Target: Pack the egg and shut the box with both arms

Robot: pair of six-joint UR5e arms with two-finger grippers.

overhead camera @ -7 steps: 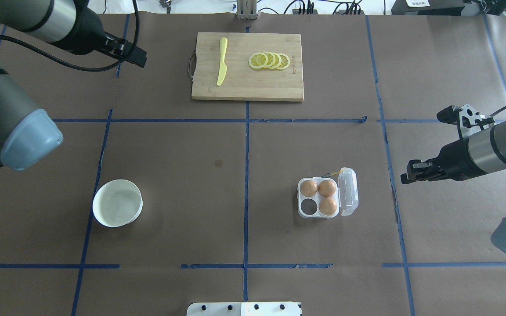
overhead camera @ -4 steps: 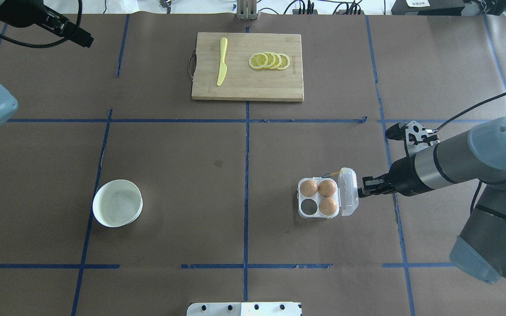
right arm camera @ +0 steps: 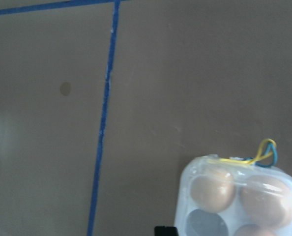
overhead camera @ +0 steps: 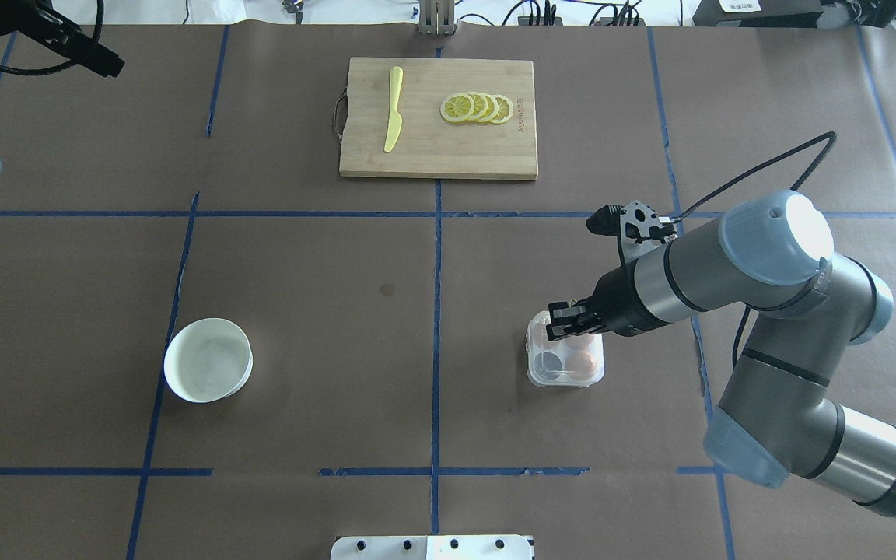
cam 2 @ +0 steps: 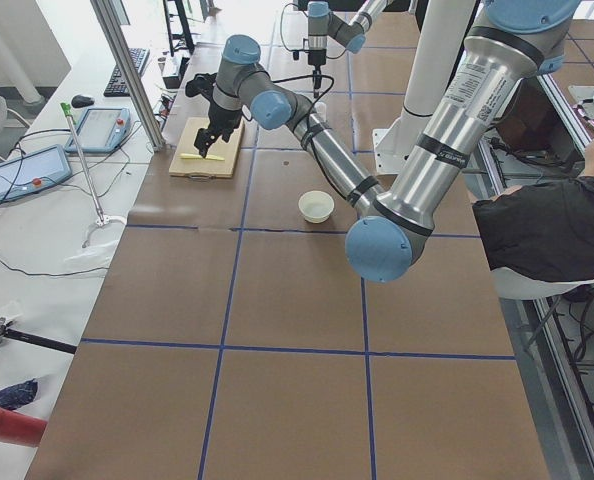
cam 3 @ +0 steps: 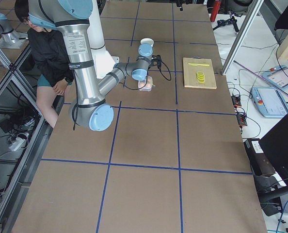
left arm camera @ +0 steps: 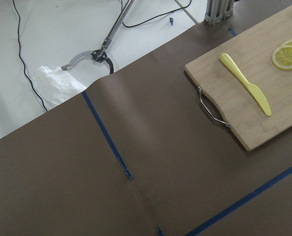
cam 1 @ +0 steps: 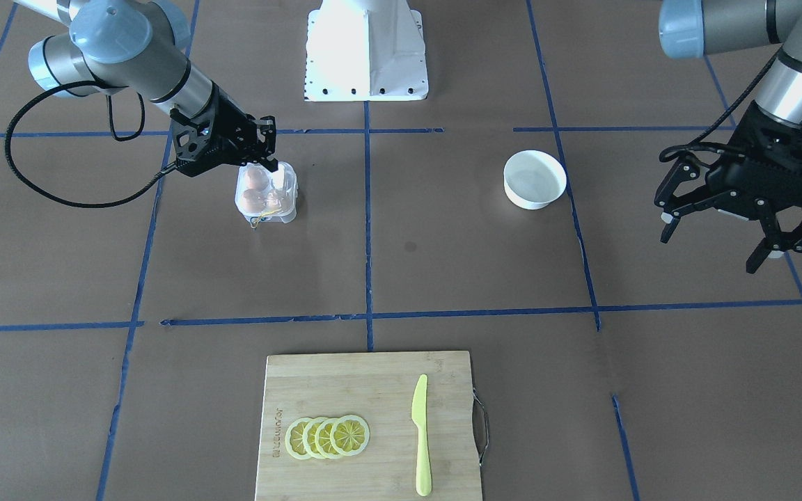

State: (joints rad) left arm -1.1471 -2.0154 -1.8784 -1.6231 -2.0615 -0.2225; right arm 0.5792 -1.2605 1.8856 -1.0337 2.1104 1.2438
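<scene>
The clear box stands right of the table's middle, with its lid folded down over the cells. Three brown eggs lie in it, one of them at the front right, and one cell is empty. My right gripper is shut and hovers above the lid at its far edge. The front-facing view shows the gripper over the box. The right wrist view shows the box and an egg. My left gripper hangs open and empty, far off at the table's left back corner.
A white bowl stands at front left. A wooden cutting board at the back middle holds a yellow knife and lemon slices. The white base block is at the robot's edge. An operator sits beside the table.
My right arm swung left from beside the box to over it, and the lid went from open at the right to folded over the cells. My left arm drew back to the far left.
</scene>
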